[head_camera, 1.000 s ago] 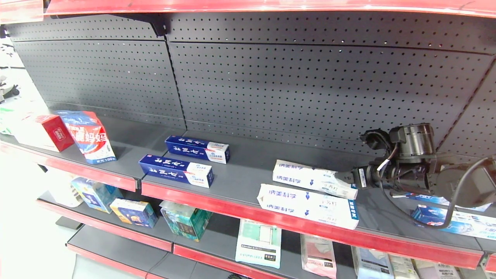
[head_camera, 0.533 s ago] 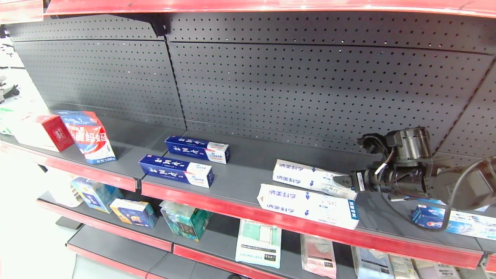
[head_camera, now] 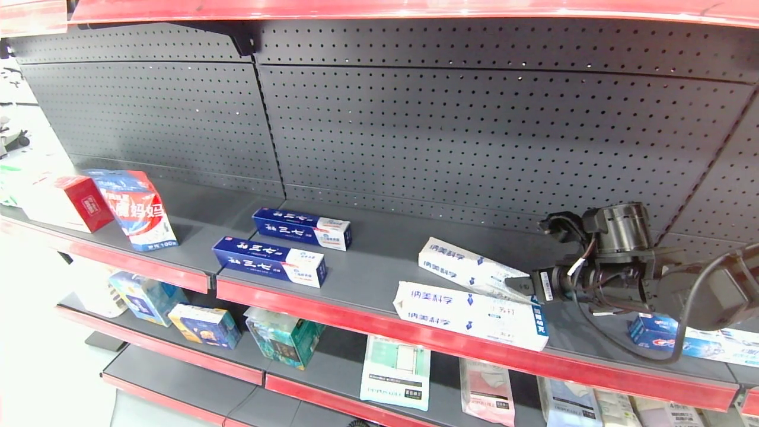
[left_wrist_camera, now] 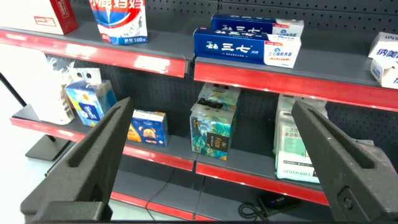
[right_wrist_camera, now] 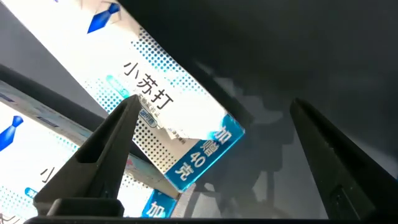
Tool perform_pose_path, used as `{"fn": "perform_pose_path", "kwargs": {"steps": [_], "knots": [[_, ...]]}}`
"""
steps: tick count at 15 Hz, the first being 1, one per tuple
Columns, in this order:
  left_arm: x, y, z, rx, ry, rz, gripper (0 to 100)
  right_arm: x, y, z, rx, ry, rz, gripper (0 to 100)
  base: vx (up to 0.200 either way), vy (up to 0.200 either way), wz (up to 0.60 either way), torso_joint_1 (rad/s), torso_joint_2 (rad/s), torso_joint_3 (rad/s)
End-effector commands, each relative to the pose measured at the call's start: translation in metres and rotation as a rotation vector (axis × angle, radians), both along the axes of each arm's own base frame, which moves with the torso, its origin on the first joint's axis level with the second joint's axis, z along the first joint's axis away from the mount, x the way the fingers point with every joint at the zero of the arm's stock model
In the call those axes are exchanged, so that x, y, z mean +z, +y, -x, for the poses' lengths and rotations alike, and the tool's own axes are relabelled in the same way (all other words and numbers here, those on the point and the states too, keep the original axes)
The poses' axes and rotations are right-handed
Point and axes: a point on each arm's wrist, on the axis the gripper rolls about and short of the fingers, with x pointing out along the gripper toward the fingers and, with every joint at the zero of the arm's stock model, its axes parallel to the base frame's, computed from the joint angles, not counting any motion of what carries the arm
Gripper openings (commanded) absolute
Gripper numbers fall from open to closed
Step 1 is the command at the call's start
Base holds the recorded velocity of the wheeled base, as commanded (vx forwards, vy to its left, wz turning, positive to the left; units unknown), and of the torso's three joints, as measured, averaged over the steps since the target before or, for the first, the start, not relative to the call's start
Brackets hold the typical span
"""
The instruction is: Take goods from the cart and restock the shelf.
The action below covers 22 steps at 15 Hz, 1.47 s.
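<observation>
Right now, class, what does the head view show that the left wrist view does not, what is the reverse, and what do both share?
Head view, not the left wrist view: the right gripper at the end of the rear white toothpaste box, which lies at an angle on the shelf.
Left wrist view, not the head view: the left gripper, open, with nothing held between its fingers.
Both: the two blue toothpaste boxes, the blue pouch and, on the shelf below, the teal box.

Rear toothpaste box behind front toothpaste box on shelf, right gripper at its right end
</observation>
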Motion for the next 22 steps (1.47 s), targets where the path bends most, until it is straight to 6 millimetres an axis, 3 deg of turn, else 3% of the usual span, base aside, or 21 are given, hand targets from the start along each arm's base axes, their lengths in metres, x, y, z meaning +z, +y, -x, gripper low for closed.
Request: {"fn": "perform_pose_path", "kwargs": {"steps": [1,4,12,17,22], "knots": [[0.000,0.000,0.000,0.001,-0.002,0.000,100,-0.002,0.001,0.000,0.004,0.007,0.002,100,0.000,0.000,0.00,0.000,0.00,0.000],[0.000,0.000,0.000,0.001,0.000,0.000,100,-0.003,0.002,-0.001,0.008,0.010,0.003,100,0.000,0.000,0.00,0.000,0.00,0.000],[0.000,0.000,0.000,0.001,0.000,0.000,100,0.037,0.007,0.018,0.053,-0.112,-0.010,100,0.000,0.000,0.00,0.000,0.00,0.000],[0.000,0.000,0.000,0.001,0.000,0.000,100,0.019,0.020,0.024,0.119,-0.053,0.031,100,0.000,0.000,0.00,0.000,0.00,0.000],[0.000,0.000,0.000,0.001,0.000,0.000,100,0.001,0.024,0.017,0.111,-0.008,0.077,100,0.000,0.000,0.00,0.000,0.00,0.000]]}}
